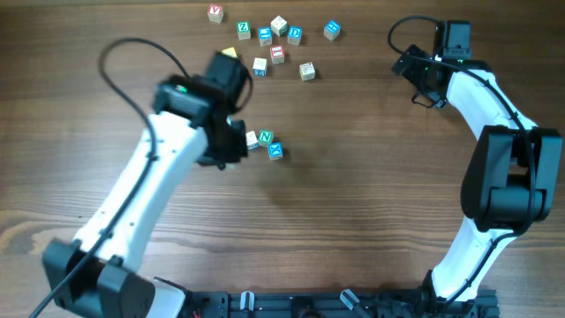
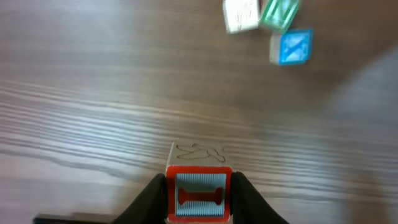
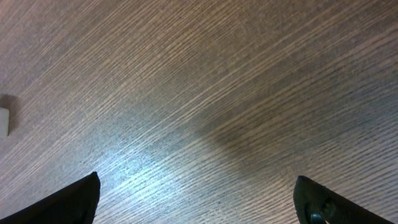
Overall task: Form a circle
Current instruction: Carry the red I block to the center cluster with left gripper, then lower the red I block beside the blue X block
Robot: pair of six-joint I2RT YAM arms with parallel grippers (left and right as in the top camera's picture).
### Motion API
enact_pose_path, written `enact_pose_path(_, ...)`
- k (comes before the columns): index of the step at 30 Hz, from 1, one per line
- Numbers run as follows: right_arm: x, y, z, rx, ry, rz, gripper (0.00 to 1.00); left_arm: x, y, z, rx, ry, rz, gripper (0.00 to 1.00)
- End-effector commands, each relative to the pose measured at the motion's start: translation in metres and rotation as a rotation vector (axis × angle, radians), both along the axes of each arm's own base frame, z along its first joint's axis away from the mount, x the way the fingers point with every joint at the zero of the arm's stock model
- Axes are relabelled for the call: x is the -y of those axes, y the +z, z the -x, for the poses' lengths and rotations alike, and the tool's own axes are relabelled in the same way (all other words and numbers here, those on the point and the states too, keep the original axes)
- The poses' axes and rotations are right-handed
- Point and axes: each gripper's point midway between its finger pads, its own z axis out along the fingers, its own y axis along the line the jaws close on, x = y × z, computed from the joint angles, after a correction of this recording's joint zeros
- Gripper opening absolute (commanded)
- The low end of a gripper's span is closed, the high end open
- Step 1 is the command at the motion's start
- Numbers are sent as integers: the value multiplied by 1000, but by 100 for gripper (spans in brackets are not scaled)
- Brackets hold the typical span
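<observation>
The left end effector [image 2: 199, 188] is clamped on a red-framed cube [image 2: 198, 198]. The circle [image 1: 265, 142], with three cubes showing, lies on the table [image 1: 371, 203] at 3 o'clock from it. The right end effector [image 3: 199, 202] stands wide apart.

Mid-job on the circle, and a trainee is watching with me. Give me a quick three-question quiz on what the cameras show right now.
1. True or false: the left gripper is shut on a red-framed cube.
2. Ahead of it in the left wrist view lies a small group of cubes. How many are in it? A) two B) three C) five
3. Fill in the blank: the right gripper hangs ____ over the bare table, holding nothing.

Key: 1 true; 2 B; 3 open.
</observation>
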Motion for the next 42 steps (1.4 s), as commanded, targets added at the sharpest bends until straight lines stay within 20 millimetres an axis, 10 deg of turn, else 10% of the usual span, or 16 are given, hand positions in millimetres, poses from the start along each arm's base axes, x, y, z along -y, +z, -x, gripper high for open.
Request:
enact_pose_path(1, 1, -9, 2, -19, 8, 14, 100, 14, -63, 12, -13, -32, 8, 27)
enact_pose_path(6, 1, -9, 2, -19, 8, 14, 100, 23, -120, 5, 70, -52, 48, 28)
enact_pose_path(16, 1, -9, 2, -19, 8, 14, 100, 32, -149, -13, 106, -152, 49, 29)
enact_pose_path(36, 1, -9, 2, -19, 8, 14, 100, 54, -149, -16, 98, -44, 181, 31)
enact_pose_path(42, 1, -9, 2, -19, 8, 14, 100, 55, -149, -15, 92, -40, 189, 51)
